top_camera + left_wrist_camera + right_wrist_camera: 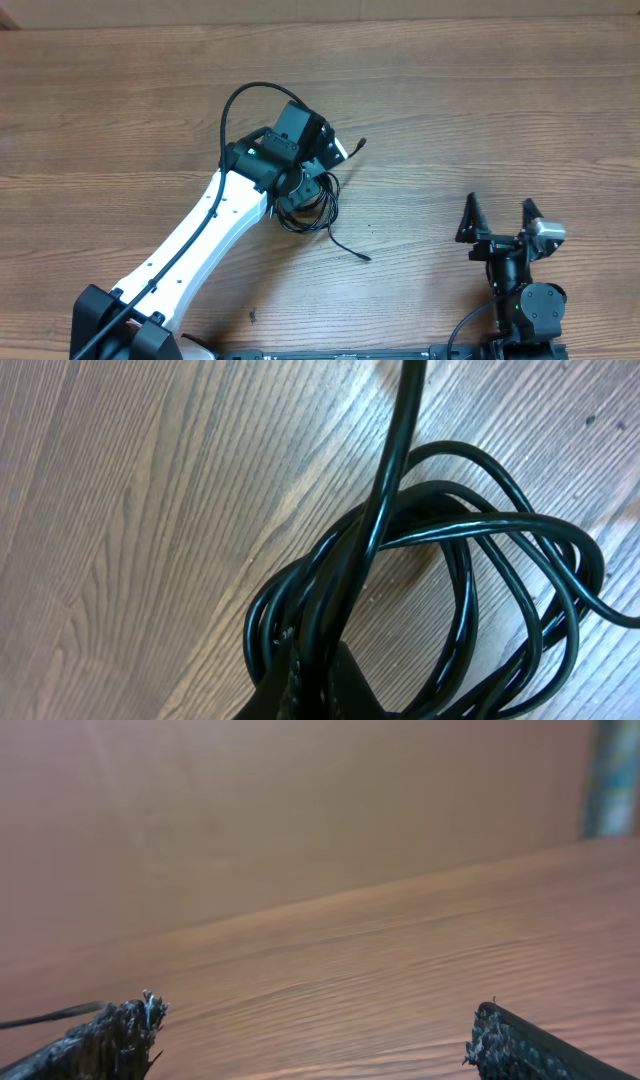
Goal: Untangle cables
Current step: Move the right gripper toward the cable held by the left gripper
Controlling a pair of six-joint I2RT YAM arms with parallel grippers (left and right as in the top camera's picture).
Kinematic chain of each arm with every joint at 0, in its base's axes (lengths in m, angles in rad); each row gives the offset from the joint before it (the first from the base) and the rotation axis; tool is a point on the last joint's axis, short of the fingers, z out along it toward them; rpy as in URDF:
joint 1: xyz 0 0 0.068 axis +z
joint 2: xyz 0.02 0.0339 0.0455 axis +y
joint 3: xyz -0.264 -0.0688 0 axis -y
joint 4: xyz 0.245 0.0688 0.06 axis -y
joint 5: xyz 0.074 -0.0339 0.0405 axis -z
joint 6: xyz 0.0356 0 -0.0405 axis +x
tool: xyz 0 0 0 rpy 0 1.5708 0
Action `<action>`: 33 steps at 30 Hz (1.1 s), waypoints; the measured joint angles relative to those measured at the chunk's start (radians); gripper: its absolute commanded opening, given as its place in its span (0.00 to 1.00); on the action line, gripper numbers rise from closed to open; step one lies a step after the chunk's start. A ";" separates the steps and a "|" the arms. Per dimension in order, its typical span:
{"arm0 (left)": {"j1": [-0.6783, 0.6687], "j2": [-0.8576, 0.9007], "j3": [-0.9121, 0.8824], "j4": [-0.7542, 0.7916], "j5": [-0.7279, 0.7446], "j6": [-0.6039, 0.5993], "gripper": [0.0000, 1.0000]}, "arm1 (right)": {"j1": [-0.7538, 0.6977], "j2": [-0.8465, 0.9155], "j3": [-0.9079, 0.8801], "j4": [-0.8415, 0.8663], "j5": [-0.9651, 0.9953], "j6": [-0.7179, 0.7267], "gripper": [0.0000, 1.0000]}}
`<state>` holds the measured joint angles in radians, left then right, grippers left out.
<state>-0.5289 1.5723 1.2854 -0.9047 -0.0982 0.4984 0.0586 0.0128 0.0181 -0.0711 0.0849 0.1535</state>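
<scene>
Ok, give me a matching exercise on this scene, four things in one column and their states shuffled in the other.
1 left gripper
2 right gripper
3 cables
4 table

A jaws wide apart, empty
B brown wood grain
C jaws shut on the cables
D black tangled loops

Pairs: 1-C, 2-A, 3-D, 4-B

Left arm [228,215] white shell, black joints, black wire [175,255] along it; right jaws black (tips frayed).
</scene>
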 measured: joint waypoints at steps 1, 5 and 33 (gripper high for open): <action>0.000 0.000 0.000 -0.001 -0.001 0.011 0.04 | 0.000 0.000 0.000 0.000 -0.031 0.001 1.00; 0.000 0.000 0.000 -0.001 -0.004 0.035 0.04 | 0.000 0.000 0.000 -0.001 -0.174 0.004 1.00; 0.000 0.000 0.000 0.008 0.065 -0.135 0.04 | -0.006 0.840 0.631 -0.439 -0.798 -0.134 1.00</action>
<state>-0.5289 1.5723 1.2858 -0.8967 -0.0334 0.3630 0.0528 0.8532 0.6491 -0.5106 -0.7132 0.0200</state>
